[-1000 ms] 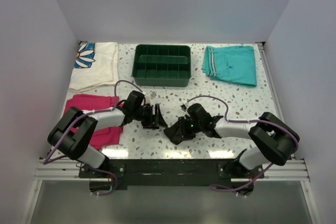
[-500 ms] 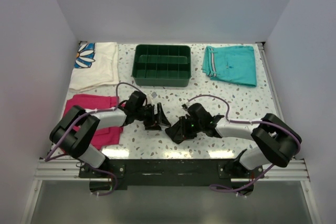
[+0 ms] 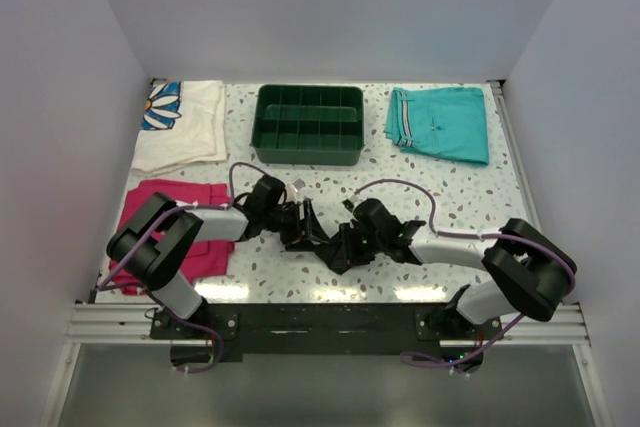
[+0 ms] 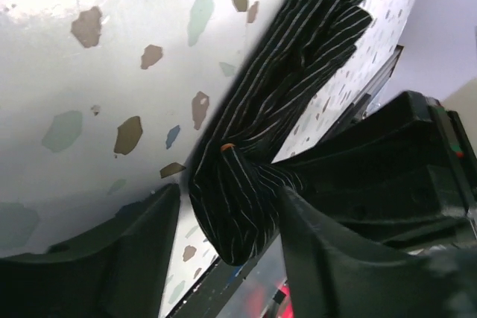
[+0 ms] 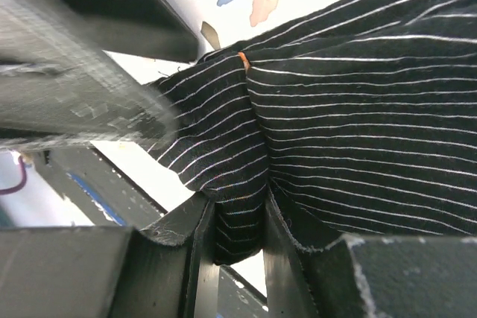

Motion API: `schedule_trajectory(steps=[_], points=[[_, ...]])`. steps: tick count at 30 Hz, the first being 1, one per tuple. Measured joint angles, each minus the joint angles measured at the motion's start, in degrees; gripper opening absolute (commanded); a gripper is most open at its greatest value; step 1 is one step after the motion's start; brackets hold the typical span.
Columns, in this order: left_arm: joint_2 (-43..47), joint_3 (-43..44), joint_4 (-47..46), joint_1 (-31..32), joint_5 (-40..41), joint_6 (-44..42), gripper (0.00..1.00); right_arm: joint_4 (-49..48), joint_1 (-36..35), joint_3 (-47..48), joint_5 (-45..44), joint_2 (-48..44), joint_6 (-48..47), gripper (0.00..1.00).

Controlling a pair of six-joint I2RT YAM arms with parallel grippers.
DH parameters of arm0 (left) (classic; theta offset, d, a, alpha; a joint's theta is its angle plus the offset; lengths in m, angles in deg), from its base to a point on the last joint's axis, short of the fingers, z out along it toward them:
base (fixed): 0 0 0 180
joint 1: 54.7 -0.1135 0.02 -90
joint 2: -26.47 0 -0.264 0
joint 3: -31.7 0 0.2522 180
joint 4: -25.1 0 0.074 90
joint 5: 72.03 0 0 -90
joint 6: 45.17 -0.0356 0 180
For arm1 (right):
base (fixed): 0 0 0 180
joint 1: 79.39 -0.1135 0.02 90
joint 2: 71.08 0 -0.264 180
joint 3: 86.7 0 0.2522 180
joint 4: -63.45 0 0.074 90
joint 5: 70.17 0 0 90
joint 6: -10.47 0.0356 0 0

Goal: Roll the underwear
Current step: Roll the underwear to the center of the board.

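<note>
Underwear [image 5: 350, 94], black and striped: we pinch a fold in our right gripper [image 5: 238, 229] to anchor it; our left gripper [image 4: 227, 221] straddles the bunched end, jaws wide.

Even, bright overhead light fills the top view, with glare patches on the table [image 3: 330, 292] near the front edge. Both wrist views blur close up (the right gripper [image 5: 237, 240] fingers perhaps from motion), and white areas wash out

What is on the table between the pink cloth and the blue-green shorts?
In the top view, both grippers meet there over the black underwear: the left gripper beside it, the right gripper pinching it. The pink cloth and teal shorts lie apart.
</note>
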Motion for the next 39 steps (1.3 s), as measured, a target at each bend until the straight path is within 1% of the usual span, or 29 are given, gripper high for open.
schedule_trajectory(steps=[1,3,5,8,9,11,12,13,15,16,19,22,25,29,33,36,39], points=[[-0.39,0.0,-0.02,0.2,0.09,0.35,0.46,0.2,-0.33,0.2,-0.46,-0.07,-0.22,0.0],[-1.18,-0.04,-0.09,0.5,0.22,0.85,0.39,0.7,-1.33,0.48,-1.9,-0.24,-0.68,0.0],[-1.81,-0.22,-0.22,0.68,0.26,1.33,0.38,0.98,-1.99,0.7,-2.95,-0.31,-1.03,0.0],[-2.43,-0.33,-0.96,0.76,0.22,1.86,0.31,1.7,-3.32,1.29,-4.68,-0.31,-1.84,0.0],[-2.56,-0.33,-1.11,0.76,0.17,2.01,0.27,1.95,-3.85,1.49,-5.31,-0.31,-2.12,0.0],[-2.89,-0.31,-1.62,0.76,-0.02,2.1,0.24,2.56,-4.94,1.95,-6.86,-0.31,-2.78,0.0],[-3.08,-0.28,-1.88,0.76,-0.17,2.08,0.18,2.86,-5.42,2.19,-7.48,-0.31,-3.06,0.02],[-3.32,-0.17,-2.03,0.76,-0.26,2.05,0.15,3.17,-5.95,2.38,-8.17,-0.31,-3.5,0.11],[-3.74,0.13,-2.16,0.76,-0.44,1.95,0.09,3.8,-6.82,2.84,-9.33,-0.28,-4.48,0.2],[-3.98,0.39,-2.12,0.76,-0.61,1.9,0.08,4.11,-7.1,3.04,-9.64,-0.28,-4.87,0.32],[-5.2,1.64,-1.66,0.76,-1.29,0.83,0.03,6.45,-8.66,4.37,-11.32,-0.28,-7.08,0.46],[-6.29,2.99,-0.74,0.79,-1.95,-0.24,0.0,10.4,-10.4,6.51,-13.18,-0.46,-9.68,0.5],[-6.73,4.31,0.63,0.83,-1.97,-1.75,0.0,15.87,-11.41,7.78,-15.28,-2.47,-12.0,0.54],[-6.73,5.31,2.51,0.9,-1.42,-3.28,0.0,22.08,-11.67,9.05,-18.4,-8.7,-13.14,0.54],[-6.73,5.55,2.97,0.94,-1.29,-4.11,0.0,28.22,-11.63,11.47,-25.92,-14.03,-10.64,0.47],[-6.71,5.55,3.06,0.94,-1.25,-4.17,0.0,33.27,-10.49,13.86,-31.5,-13.22,-7.41,0.4],[-6.34,5.55,3.56,0.94,-0.81,-4.31,0.0,37.38,-7.65,14.67,-33.79,-10.95,-4.44,0.4]])
